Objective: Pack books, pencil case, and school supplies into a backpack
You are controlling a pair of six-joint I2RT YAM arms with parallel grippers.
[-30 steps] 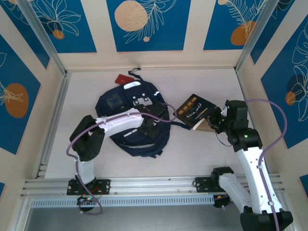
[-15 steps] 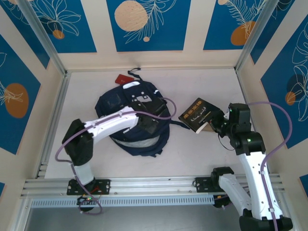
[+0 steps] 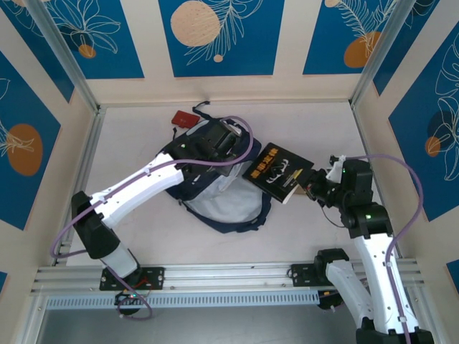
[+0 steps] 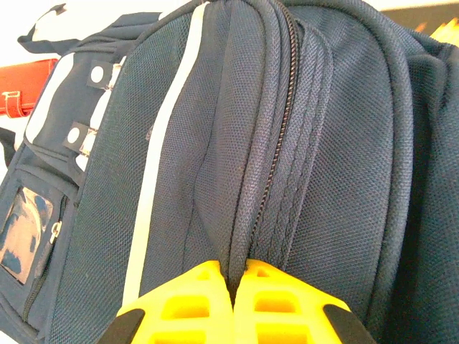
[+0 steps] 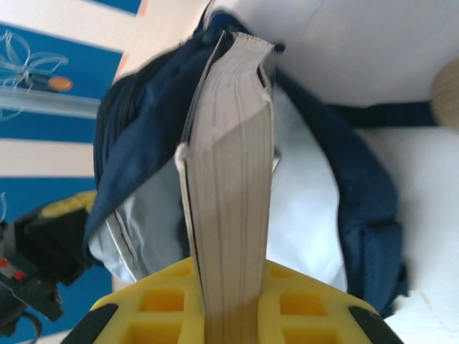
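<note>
With my left gripper (image 4: 233, 278) pinched shut on the backpack (image 3: 231, 223) fabric at frame centre (mouth gaping), my right gripper (image 3: 307, 188) clamps the black book (image 3: 276, 170) just beside the opening, so next I should angle it inside.

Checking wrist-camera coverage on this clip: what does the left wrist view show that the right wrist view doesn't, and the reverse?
Left wrist, not right: the left gripper pinched shut on a fold of the backpack beside its zipper, the white stripe, a red item beyond it. Right wrist, not left: the right gripper clamping the book edge-on, pages facing the camera, and the bag's pale lining at its open mouth. Both: the navy backpack fabric.
</note>
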